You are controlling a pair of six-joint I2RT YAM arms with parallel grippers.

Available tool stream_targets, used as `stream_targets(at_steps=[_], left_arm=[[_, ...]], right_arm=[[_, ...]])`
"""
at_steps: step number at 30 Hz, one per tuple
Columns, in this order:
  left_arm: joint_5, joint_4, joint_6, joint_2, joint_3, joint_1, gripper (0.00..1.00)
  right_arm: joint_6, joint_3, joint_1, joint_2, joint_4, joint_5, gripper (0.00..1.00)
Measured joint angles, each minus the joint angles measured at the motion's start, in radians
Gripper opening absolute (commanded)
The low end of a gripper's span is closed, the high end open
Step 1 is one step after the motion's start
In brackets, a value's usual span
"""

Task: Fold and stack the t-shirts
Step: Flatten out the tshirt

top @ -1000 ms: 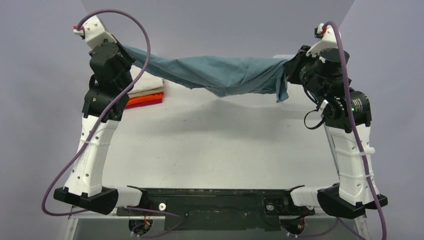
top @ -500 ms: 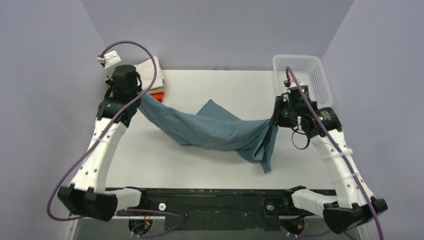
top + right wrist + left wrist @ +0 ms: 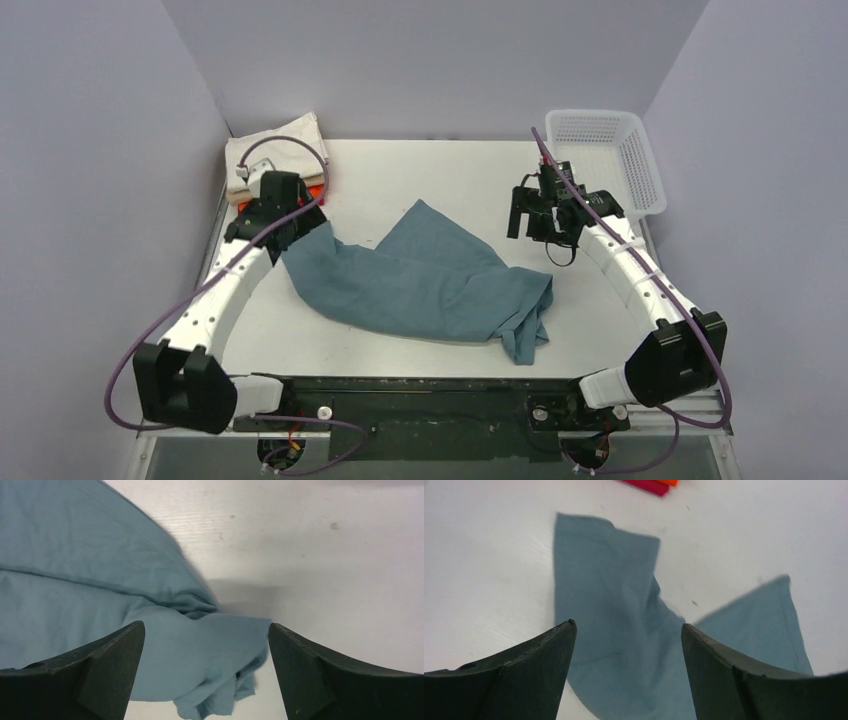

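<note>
Teal shirt got dropped since last frame; left gripper & right gripper were spread, empty. Basket only showed in top cam.

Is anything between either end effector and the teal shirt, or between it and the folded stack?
Nothing visible. The left end effector and right end effector hang open near the teal shirt; only bare table lies between it and the folded stack.
</note>
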Motion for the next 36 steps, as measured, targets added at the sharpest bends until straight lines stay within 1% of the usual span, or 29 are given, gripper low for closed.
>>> stream_targets(at_steps=[1, 3, 5, 7, 9, 12, 14, 16, 19, 21, 26, 29, 31, 33, 36], left_arm=[[0.034, 0.029, -0.025, -0.069, -0.072, -0.027, 0.87], [0.084, 0.072, -0.066, -0.154, -0.175, -0.085, 0.88], [0.128, 0.103, -0.106, -0.204, -0.268, -0.144, 0.89], [0.159, 0.117, -0.142, -0.224, -0.337, -0.174, 0.89], [0.169, 0.116, -0.171, -0.240, -0.388, -0.181, 0.90], [0.164, 0.113, -0.193, -0.267, -0.418, -0.181, 0.90], [0.155, 0.112, -0.206, -0.293, -0.430, -0.181, 0.90], [0.145, 0.115, -0.216, -0.315, -0.439, -0.181, 0.91], [0.124, 0.116, -0.227, -0.327, -0.451, -0.178, 0.91], [0.114, 0.119, -0.227, -0.318, -0.452, -0.166, 0.91], [0.095, 0.144, -0.223, -0.244, -0.447, -0.103, 0.91], [0.091, 0.159, -0.217, -0.176, -0.425, -0.054, 0.91], [0.087, 0.177, -0.207, -0.131, -0.402, -0.014, 0.91], [0.082, 0.198, -0.195, -0.095, -0.381, 0.022, 0.91], [0.088, 0.231, -0.160, -0.008, -0.329, 0.076, 0.91]], right_arm=[[0.000, -0.006, 0.001, -0.002, 0.025, -0.026, 0.90], [0.000, -0.007, 0.014, 0.021, 0.078, -0.078, 0.90], [-0.002, 0.016, 0.059, 0.087, 0.121, -0.105, 0.90], [0.000, 0.053, 0.118, 0.178, 0.155, -0.124, 0.89], [0.005, 0.094, 0.178, 0.289, 0.199, -0.148, 0.89], [0.037, 0.123, 0.245, 0.441, 0.262, -0.179, 0.88], [0.065, 0.121, 0.262, 0.503, 0.281, -0.188, 0.87], [0.095, 0.083, 0.264, 0.529, 0.322, -0.188, 0.87], [0.146, -0.012, 0.256, 0.506, 0.383, -0.177, 0.87], [0.176, -0.086, 0.256, 0.452, 0.443, -0.169, 0.86], [0.276, -0.363, 0.267, 0.251, 0.571, -0.150, 0.85], [0.322, -0.502, 0.343, 0.121, 0.581, -0.125, 0.85], [0.339, -0.540, 0.417, 0.066, 0.545, -0.128, 0.86], [0.341, -0.542, 0.479, 0.034, 0.499, -0.134, 0.88], [0.323, -0.470, 0.486, 0.020, 0.418, -0.100, 0.89]])
